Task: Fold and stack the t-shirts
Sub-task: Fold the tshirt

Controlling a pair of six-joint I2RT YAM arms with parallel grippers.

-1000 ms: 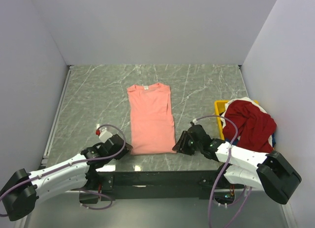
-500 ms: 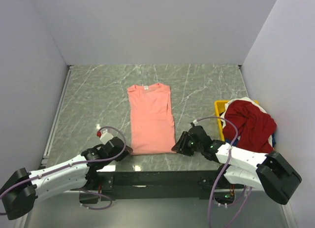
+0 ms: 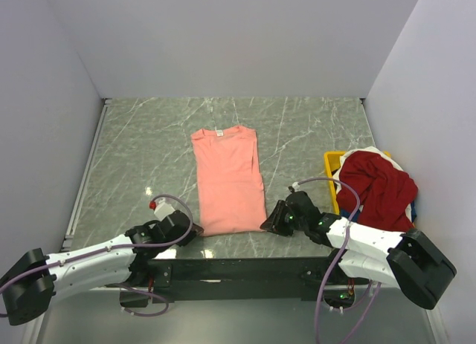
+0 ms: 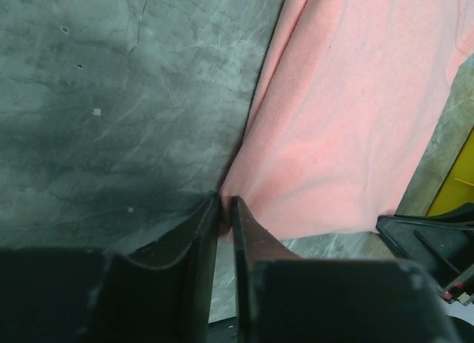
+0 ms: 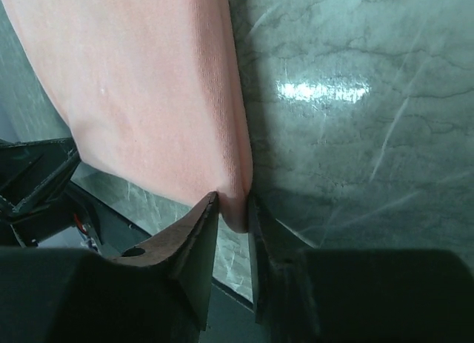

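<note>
A salmon-pink t-shirt (image 3: 227, 180) lies folded lengthwise in the middle of the table, collar at the far end. My left gripper (image 3: 195, 229) is shut on its near left corner; the left wrist view shows the pink t-shirt (image 4: 355, 113) pinched in my left gripper (image 4: 226, 204). My right gripper (image 3: 265, 226) is shut on its near right corner; the right wrist view shows the pink t-shirt (image 5: 141, 91) nipped in my right gripper (image 5: 233, 202). A deep red t-shirt (image 3: 378, 186) lies heaped on the yellow bin, with bits of white and dark blue shirts under it.
The yellow plastic bin (image 3: 330, 166) stands at the right side of the table, its corner also in the left wrist view (image 4: 455, 184). The table's near edge and a dark rail (image 3: 238, 268) run just behind both grippers. Grey walls close the sides and back.
Both grippers have closed in on the shirt's near corners. The left gripper has slid a little toward the near edge. The shirt has shifted slightly.
</note>
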